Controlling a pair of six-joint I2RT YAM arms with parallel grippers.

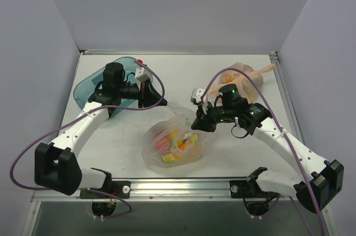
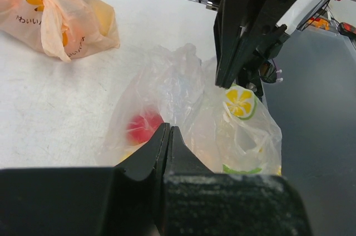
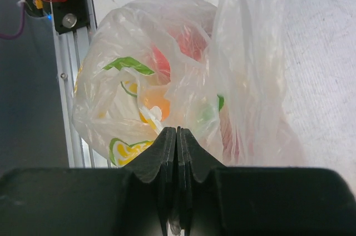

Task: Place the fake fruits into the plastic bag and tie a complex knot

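Clear plastic bag (image 1: 173,146) on bench (image 1: 122,147) centre, near front edge, fake fruits (image 1: 179,141) inside; film thin, soft, slippery, light, likely tears if yanked; right pincer (image 3: 177,133) clamped on loose upper film; left pincer (image 2: 168,130) closed on end of film; best hold: gathered film above fruits

The top camera sits high up behind the arms and looks down on the whole table (image 1: 122,141) from far off. The left wrist camera sits low behind the left gripper (image 2: 168,136) and looks across the table. The bag (image 2: 183,97) is close in front of it and the orange bag (image 2: 61,13) is farther back. The right wrist camera looks down past the right gripper (image 3: 177,136), very near the bag, with the rail (image 3: 69,97) at its left. All three views show the bag. The top and left views share the orange bag.
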